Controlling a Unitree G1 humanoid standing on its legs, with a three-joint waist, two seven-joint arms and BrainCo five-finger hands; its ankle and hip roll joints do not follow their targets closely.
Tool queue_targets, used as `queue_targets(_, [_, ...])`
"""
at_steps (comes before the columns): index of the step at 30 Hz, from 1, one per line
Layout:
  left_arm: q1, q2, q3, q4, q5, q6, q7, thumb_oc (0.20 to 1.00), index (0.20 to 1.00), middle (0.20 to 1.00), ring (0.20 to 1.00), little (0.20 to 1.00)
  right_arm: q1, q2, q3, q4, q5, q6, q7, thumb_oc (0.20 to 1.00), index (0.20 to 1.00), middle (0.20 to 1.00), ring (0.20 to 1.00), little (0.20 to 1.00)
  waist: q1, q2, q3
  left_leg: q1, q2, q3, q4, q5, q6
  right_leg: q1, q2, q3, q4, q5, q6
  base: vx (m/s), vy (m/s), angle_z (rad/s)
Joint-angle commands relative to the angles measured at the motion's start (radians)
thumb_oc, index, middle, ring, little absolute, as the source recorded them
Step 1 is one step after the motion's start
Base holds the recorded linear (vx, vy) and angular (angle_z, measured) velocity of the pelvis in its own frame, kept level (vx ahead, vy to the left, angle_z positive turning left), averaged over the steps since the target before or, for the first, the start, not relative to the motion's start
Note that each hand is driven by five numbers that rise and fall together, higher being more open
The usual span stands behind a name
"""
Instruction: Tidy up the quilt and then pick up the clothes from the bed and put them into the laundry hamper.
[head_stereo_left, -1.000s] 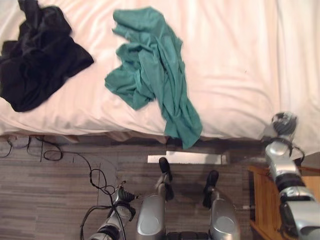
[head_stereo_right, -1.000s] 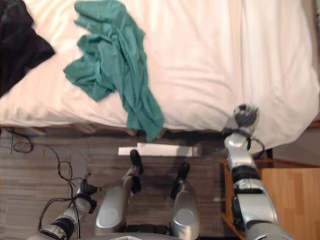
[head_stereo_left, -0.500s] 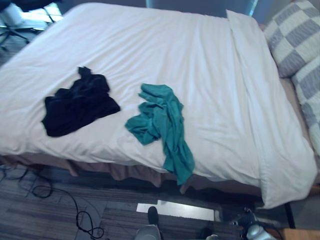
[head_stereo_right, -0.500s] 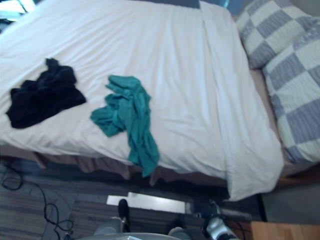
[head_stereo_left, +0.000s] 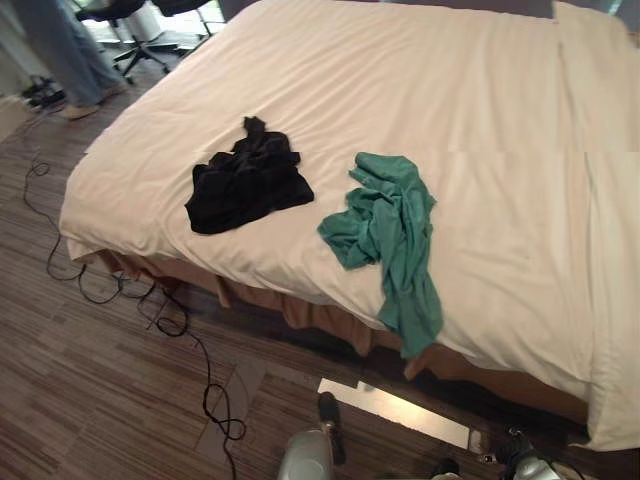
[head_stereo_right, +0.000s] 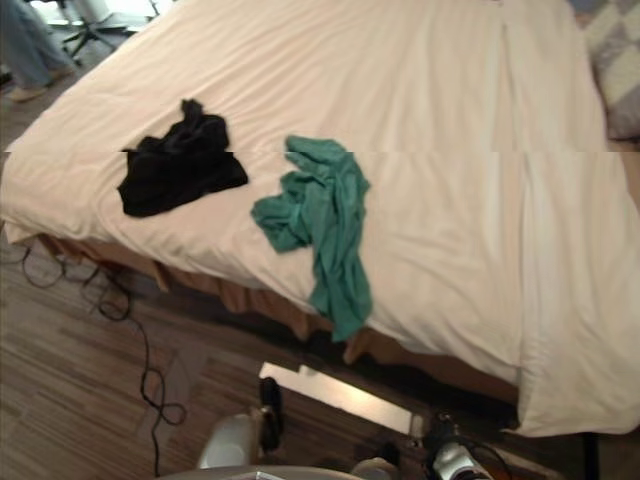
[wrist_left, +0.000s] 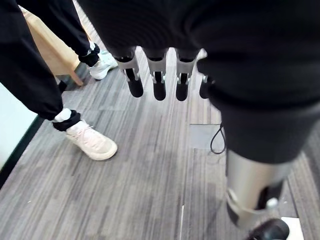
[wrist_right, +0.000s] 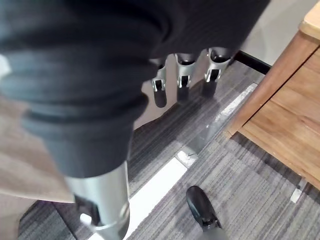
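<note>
My head has lifted and swung left over the last second, so the whole bed (head_stereo_left: 150, 170) is now in frame rather than just its near edge; the clothes themselves haven't moved. The quilt (head_stereo_left: 500, 220) looks spread fairly flat. The black garment (head_stereo_left: 245, 185) lies left of centre, and the teal garment (head_stereo_left: 390, 235) lies beside it, trailing over the near edge. My left hand (wrist_left: 160, 82) and right hand (wrist_right: 182, 82) hang over the floor, fingers relaxed and apart, holding nothing. A person (head_stereo_left: 60, 50) stands at the upper left. I judge picking up comes next.
</note>
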Motion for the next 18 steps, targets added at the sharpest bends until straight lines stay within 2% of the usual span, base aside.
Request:
queue_targets(1, [-0.058, 0.030, -0.070, -0.009, 0.050, -0.022, 0.056, 1.000, 1.000, 1.000, 1.000, 1.000, -0.003, -0.023, -0.041, 0.037, -0.004, -0.003, 0.022, 1.000, 1.000, 1.000, 1.000, 1.000, -0.031, 0.015, 0.024, 0.184, 0.196, 0.003, -0.206, 0.081, -0.081, -0.103, -0.191, 0.042, 0.109, -0.061, 0.098, 0.01, 0.582, 0.00])
queue_targets(3, [-0.070, 0.034, -0.087, -0.024, 0.067, -0.021, 0.055, 1.000, 1.000, 1.000, 1.000, 1.000, 0.009, -0.018, -0.055, 0.045, 0.005, -0.001, 0.028, 1.000, 1.000, 1.000, 1.000, 1.000, -0.031, 0.020, 0.010, 0.200, 0.209, 0.026, -0.214, 0.075, -0.080, -0.107, -0.205, 0.043, 0.127, -0.053, 0.098, 0.02, 0.461, 0.18])
queue_targets(4, [-0.102, 0.040, -0.135, -0.063, 0.101, -0.024, 0.044, 1.000, 1.000, 1.000, 1.000, 1.000, 0.028, -0.012, -0.074, 0.066, 0.001, 0.010, 0.043, 1.000, 1.000, 1.000, 1.000, 1.000, -0.034, 0.009, -0.010, 0.193, 0.191, 0.027, -0.210, 0.044, -0.083, -0.115, -0.254, 0.055, 0.178, -0.013, 0.098, 0.03, 0.362, 0.35])
queue_targets(5, [-0.102, 0.041, -0.136, -0.064, 0.101, -0.023, 0.044, 1.000, 1.000, 1.000, 1.000, 1.000, 0.029, -0.011, -0.075, 0.066, 0.001, 0.010, 0.043, 1.000, 1.000, 1.000, 1.000, 1.000, -0.032, 0.006, -0.011, 0.191, 0.189, 0.027, -0.207, 0.042, -0.082, -0.118, -0.257, 0.057, 0.181, -0.013, 0.098, 0.04, 0.544, 0.47])
queue_targets(6, [-0.128, 0.049, -0.159, -0.082, 0.111, -0.030, 0.034, 1.000, 1.000, 1.000, 1.000, 1.000, 0.035, -0.004, -0.077, 0.078, -0.008, 0.012, 0.049, 1.000, 1.000, 1.000, 1.000, 1.000, -0.037, -0.010, -0.003, 0.182, 0.161, 0.019, -0.180, 0.002, -0.069, -0.128, -0.294, 0.085, 0.245, 0.045, 0.098, -0.01, 0.432, 0.38])
queue_targets(7, [-0.153, 0.057, -0.171, -0.092, 0.104, -0.030, 0.033, 1.000, 1.000, 1.000, 1.000, 1.000, 0.021, -0.004, -0.069, 0.079, -0.010, 0.022, 0.051, 1.000, 1.000, 1.000, 1.000, 1.000, -0.038, -0.029, 0.012, 0.176, 0.125, 0.013, -0.149, -0.040, -0.036, -0.151, -0.341, 0.116, 0.305, 0.145, 0.098, 0.01, 0.554, 0.13])
queue_targets(8, [-0.161, 0.058, -0.177, -0.094, 0.099, -0.026, 0.032, 1.000, 1.000, 1.000, 1.000, 1.000, 0.014, 0.006, -0.059, 0.079, -0.009, 0.024, 0.051, 1.000, 1.000, 1.000, 1.000, 1.000, -0.040, -0.038, 0.024, 0.183, 0.098, 0.017, -0.134, -0.064, -0.006, -0.183, -0.371, 0.129, 0.377, 0.193, 0.098, 0.03, 0.532, 0.03])
queue_targets(9, [-0.175, 0.062, -0.190, -0.100, 0.107, -0.024, 0.020, 1.000, 1.000, 1.000, 1.000, 1.000, 0.016, 0.026, -0.045, 0.074, -0.010, 0.015, 0.054, 1.000, 1.000, 1.000, 1.000, 1.000, -0.046, -0.043, 0.042, 0.197, 0.081, 0.029, -0.127, -0.079, 0.014, -0.210, -0.368, 0.127, 0.439, 0.199, 0.098, 0.08, 0.423, 0.24])
queue_targets(10, [-0.182, 0.072, -0.199, -0.108, 0.112, -0.020, 0.017, 1.000, 1.000, 1.000, 1.000, 1.000, 0.019, 0.041, -0.034, 0.074, -0.003, 0.017, 0.056, 1.000, 1.000, 1.000, 1.000, 1.000, -0.051, -0.040, 0.050, 0.209, 0.069, 0.030, -0.132, -0.084, 0.033, -0.255, -0.340, 0.155, 0.517, 0.165, 0.098, 0.14, 0.471, 0.26])
queue_targets(11, [-0.193, 0.077, -0.215, -0.119, 0.122, -0.017, 0.005, 1.000, 1.000, 1.000, 1.000, 1.000, 0.030, 0.057, -0.022, 0.068, 0.007, 0.011, 0.060, 1.000, 1.000, 1.000, 1.000, 1.000, -0.066, -0.047, 0.057, 0.222, 0.058, 0.035, -0.150, -0.079, 0.043, -0.289, -0.270, 0.165, 0.556, 0.114, 0.095, 0.22, 0.501, 0.26])
queue_targets(12, [-0.203, 0.079, -0.240, -0.142, 0.129, -0.011, -0.016, 1.000, 1.000, 1.000, 1.000, 1.000, 0.048, 0.078, -0.020, 0.058, 0.044, 0.011, 0.062, 1.000, 1.000, 1.000, 1.000, 1.000, -0.088, -0.055, 0.066, 0.236, 0.040, 0.045, -0.179, -0.058, 0.058, -0.353, -0.160, 0.138, 0.583, 0.030, 0.073, 0.31, 0.467, 0.16])
queue_targets(14, [-0.208, 0.080, -0.263, -0.142, 0.143, -0.007, -0.043, 1.000, 1.000, 1.000, 1.000, 1.000, 0.052, 0.083, -0.008, 0.047, 0.072, 0.005, 0.063, 1.000, 1.000, 1.000, 1.000, 1.000, -0.126, -0.065, 0.079, 0.275, -0.006, 0.042, -0.176, -0.097, 0.059, -0.417, -0.023, 0.114, 0.528, -0.063, 0.070, 0.26, 0.292, 0.21])
queue_targets(15, [-0.208, 0.080, -0.262, -0.142, 0.143, -0.007, -0.044, 1.000, 1.000, 1.000, 1.000, 1.000, 0.052, 0.083, -0.007, 0.048, 0.073, 0.005, 0.063, 1.000, 1.000, 1.000, 1.000, 1.000, -0.126, -0.062, 0.080, 0.276, -0.002, 0.042, -0.173, -0.101, 0.057, -0.414, -0.019, 0.112, 0.526, -0.065, 0.069, 0.21, 0.192, 0.42])
queue_targets(16, [-0.205, 0.077, -0.269, -0.128, 0.175, -0.001, -0.059, 1.000, 1.000, 1.000, 1.000, 1.000, 0.054, 0.077, -0.005, 0.045, 0.077, 0.004, 0.062, 1.000, 1.000, 1.000, 1.000, 1.000, -0.137, -0.073, 0.088, 0.297, -0.043, 0.038, -0.123, -0.154, 0.068, -0.413, 0.029, 0.096, 0.452, -0.071, 0.069, 0.30, 0.324, 0.66])
queue_targets(17, [-0.208, 0.057, -0.291, -0.114, 0.215, -0.011, -0.070, 1.000, 1.000, 1.000, 1.000, 1.000, 0.055, 0.053, -0.002, 0.037, 0.075, 0.006, 0.066, 1.000, 1.000, 1.000, 1.000, 1.000, -0.140, -0.069, 0.089, 0.311, -0.103, 0.031, 0.003, -0.253, 0.092, -0.367, -0.003, 0.051, 0.388, -0.114, 0.005, 0.51, 0.442, 0.95])
queue_targets(18, [-0.200, 0.039, -0.289, -0.107, 0.223, -0.013, -0.066, 1.000, 1.000, 1.000, 1.000, 1.000, 0.060, 0.031, 0.000, 0.058, 0.073, 0.019, 0.078, 1.000, 1.000, 1.000, 1.000, 1.000, -0.138, -0.087, 0.096, 0.185, -0.099, 0.005, 0.361, -0.213, 0.020, -0.264, 0.063, 0.120, 0.254, -0.152, -0.069, 0.36, 0.370, 0.71])
